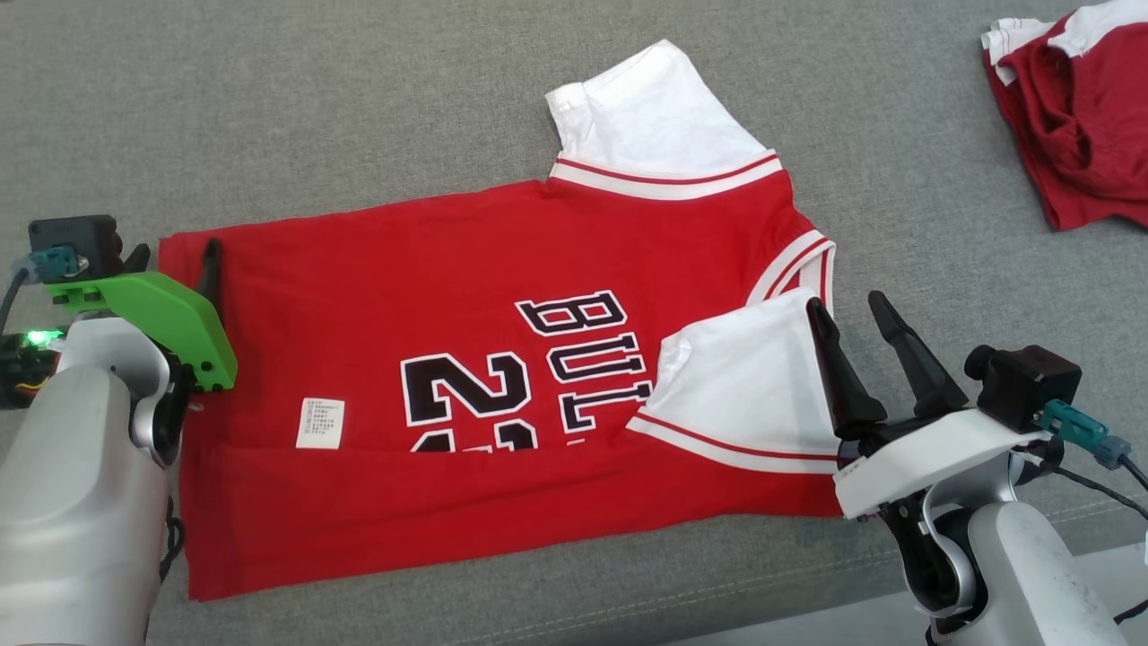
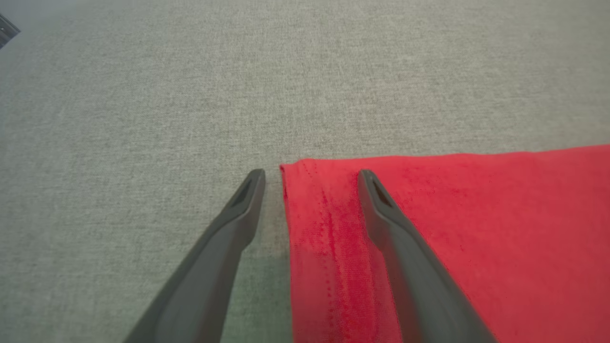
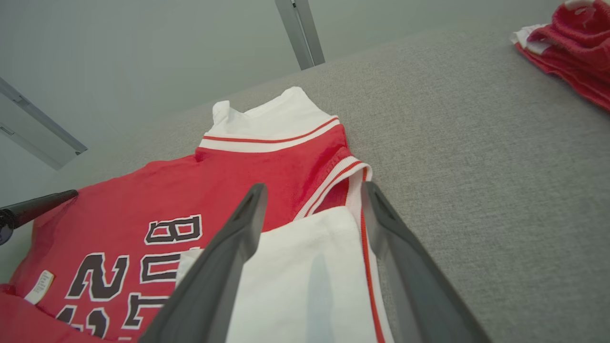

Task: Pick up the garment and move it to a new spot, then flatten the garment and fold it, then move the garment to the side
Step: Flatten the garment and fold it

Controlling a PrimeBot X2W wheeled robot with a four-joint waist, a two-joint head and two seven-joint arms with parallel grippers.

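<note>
Jersey, one, mid-frame; one crumpled red garment upper right; left tool and right tool both released.

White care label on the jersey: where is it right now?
In the head view the care label lies on the red jersey, just left of the printed 2, lower right of the left claw.

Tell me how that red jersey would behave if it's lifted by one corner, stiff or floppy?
Probably floppy: the red jersey lies limp, with its near edge and a white sleeve folded over, so lifted it would likely drape and unfold. It looks thin and light. On the woven grey surface, pushing would more likely bunch it than slide it.
</note>
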